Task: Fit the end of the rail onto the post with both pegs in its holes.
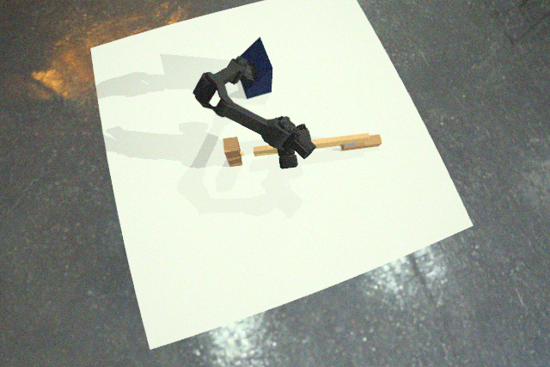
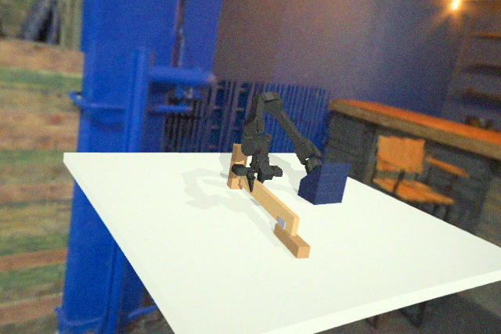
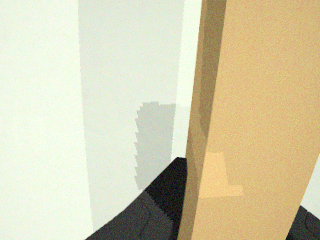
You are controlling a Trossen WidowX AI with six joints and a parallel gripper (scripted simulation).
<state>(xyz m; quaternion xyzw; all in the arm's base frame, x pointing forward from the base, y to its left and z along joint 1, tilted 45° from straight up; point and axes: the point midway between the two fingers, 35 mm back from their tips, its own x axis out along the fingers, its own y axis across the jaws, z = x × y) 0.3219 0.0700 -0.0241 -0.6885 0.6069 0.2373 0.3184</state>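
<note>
The long light-wood rail [image 1: 337, 139] [image 2: 275, 205] [image 3: 260, 100] runs from the low footboard block [image 1: 375, 142] [image 2: 302, 247] towards the post [image 1: 231, 149] [image 2: 233, 181]. Its far end sits at the bracket [image 1: 349, 144] [image 2: 281, 222], whose pale blue-grey side plate shows. My gripper [image 2: 255, 185] [image 3: 208, 170] is shut on the rail near its post end, one finger on each side. The rail looks raised off the table there and roughly level. A gap parts the rail's end from the post. A small peg [image 1: 242, 153] shows in the gap; the second peg and the end holes cannot be made out.
The dark blue block [image 1: 262, 71] [image 2: 332, 182] at the arm's base stands to one side of the rail. The arm reaches over the rail and hides its middle in the top view. The white table [image 1: 289, 238] [image 2: 194, 265] carries the arm's shadows around the post.
</note>
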